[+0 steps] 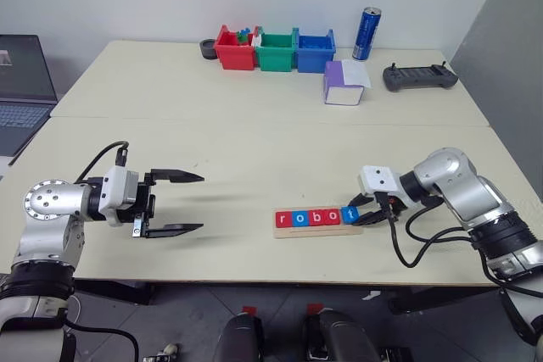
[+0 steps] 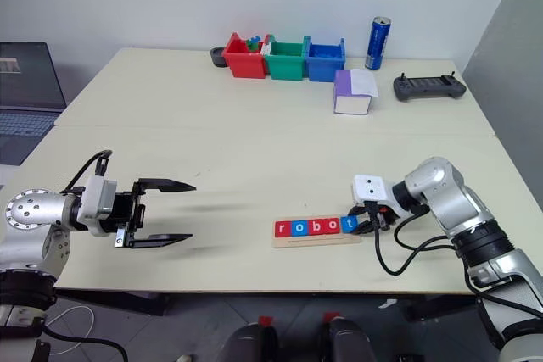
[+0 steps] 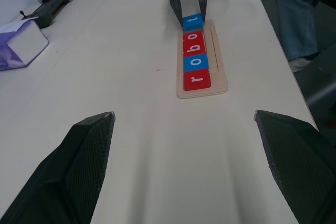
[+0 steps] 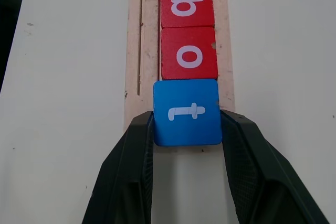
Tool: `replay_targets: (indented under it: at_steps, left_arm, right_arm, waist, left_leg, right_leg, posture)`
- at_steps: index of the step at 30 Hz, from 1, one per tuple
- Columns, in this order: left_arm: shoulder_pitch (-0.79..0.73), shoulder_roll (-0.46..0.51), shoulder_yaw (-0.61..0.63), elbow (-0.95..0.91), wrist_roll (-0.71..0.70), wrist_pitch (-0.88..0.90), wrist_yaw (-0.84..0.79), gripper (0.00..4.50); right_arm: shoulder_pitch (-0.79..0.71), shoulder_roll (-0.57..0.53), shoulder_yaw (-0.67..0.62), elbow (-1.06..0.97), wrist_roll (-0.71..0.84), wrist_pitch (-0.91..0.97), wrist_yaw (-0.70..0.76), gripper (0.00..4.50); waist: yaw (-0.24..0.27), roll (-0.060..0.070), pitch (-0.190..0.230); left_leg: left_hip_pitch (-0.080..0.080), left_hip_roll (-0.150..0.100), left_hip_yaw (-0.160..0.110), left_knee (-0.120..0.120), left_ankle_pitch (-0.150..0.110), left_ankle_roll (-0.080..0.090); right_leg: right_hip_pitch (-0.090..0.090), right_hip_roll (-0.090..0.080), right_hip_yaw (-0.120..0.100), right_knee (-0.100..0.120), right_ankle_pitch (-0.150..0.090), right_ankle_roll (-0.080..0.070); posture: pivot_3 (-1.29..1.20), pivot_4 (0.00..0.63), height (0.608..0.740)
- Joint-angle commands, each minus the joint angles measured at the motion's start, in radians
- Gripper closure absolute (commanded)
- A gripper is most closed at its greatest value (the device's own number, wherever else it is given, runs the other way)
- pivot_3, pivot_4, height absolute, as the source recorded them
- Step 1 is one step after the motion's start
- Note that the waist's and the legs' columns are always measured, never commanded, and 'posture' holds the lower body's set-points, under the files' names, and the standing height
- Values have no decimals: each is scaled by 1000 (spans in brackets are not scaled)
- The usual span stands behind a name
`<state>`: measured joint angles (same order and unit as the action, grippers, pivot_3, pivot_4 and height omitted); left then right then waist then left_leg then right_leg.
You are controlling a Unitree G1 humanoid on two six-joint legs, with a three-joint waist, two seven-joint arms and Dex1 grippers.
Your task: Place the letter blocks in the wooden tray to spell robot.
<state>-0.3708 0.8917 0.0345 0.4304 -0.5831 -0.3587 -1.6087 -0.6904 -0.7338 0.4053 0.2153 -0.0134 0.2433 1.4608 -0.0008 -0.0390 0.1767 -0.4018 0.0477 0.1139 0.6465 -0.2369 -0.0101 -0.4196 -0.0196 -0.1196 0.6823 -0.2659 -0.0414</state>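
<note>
The wooden tray (image 1: 316, 231) lies near the table's front edge, right of centre. In it the letter blocks stand in a row: red r (image 1: 282, 219), blue o (image 1: 298, 219), red b (image 1: 314, 218), red o (image 1: 330, 217). At the tray's right end is the blue t (image 4: 187, 112), right beside the red o, and my right gripper (image 1: 356, 215) is shut on it, one finger pressing each side. My left gripper (image 1: 182, 203) hovers over bare table well to the left of the tray, open and holding nothing, with its fingers (image 3: 86, 153) pointing toward the tray.
Red (image 1: 235, 50), green (image 1: 275, 51) and blue (image 1: 315, 52) bins stand at the back with a blue can (image 1: 366, 34). A purple-and-white box (image 1: 344, 84) and a black controller (image 1: 419, 77) lie back right. A laptop (image 1: 24, 82) is at far left. A person's leg (image 3: 296, 14) is beside the table.
</note>
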Motion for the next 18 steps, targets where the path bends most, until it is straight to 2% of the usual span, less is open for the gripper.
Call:
replay_targets:
  at_steps: [1, 18]
  left_arm:
    - [0, 10, 34, -31, 0, 4, -6, 0]
    - [-4, 8, 35, -31, 4, 12, -6, 0]
  right_arm:
    - [-31, 7, -3, 9, -10, -17, 1, 3041]
    - [-51, 30, 2, 17, -43, -27, 1, 3041]
  waist:
    - [0, 0, 0]
    - [-1, 0, 0]
  left_leg:
    - [0, 0, 0, 0, 0, 0]
    - [0, 0, 0, 0, 0, 0]
  right_leg:
    - [0, 0, 0, 0, 0, 0]
    - [0, 0, 0, 0, 0, 0]
  posture:
    - [0, 150, 740]
    - [0, 150, 740]
